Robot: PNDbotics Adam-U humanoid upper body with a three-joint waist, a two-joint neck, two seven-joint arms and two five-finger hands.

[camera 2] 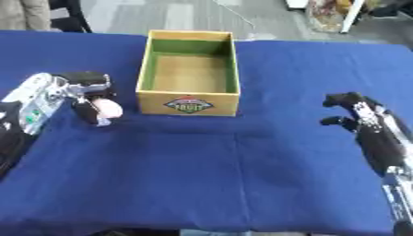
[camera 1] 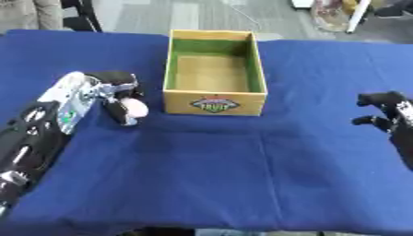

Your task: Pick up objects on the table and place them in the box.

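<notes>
Left hand (camera 1: 121, 94) is curled round a small pale pink object (camera 1: 134, 108), held just left of the box (camera 1: 215, 102) near its front corner. Box sits open on the blue-covered worktop (camera 1: 242, 175), nothing visible inside. Right hand (camera 2: 355, 115) hovers at the right edge, fingers loosely bent, holding nothing.

I see a table (camera 1: 209, 175) covered edge to edge by a blue cloth (camera 2: 202, 184), creased in faint lines across its middle. On the cloth, toward the far side and a bit left of centre, stands an open yellow cardboard box (camera 1: 215, 102) with green inner walls and a diamond-shaped printed label on its near face.
</notes>
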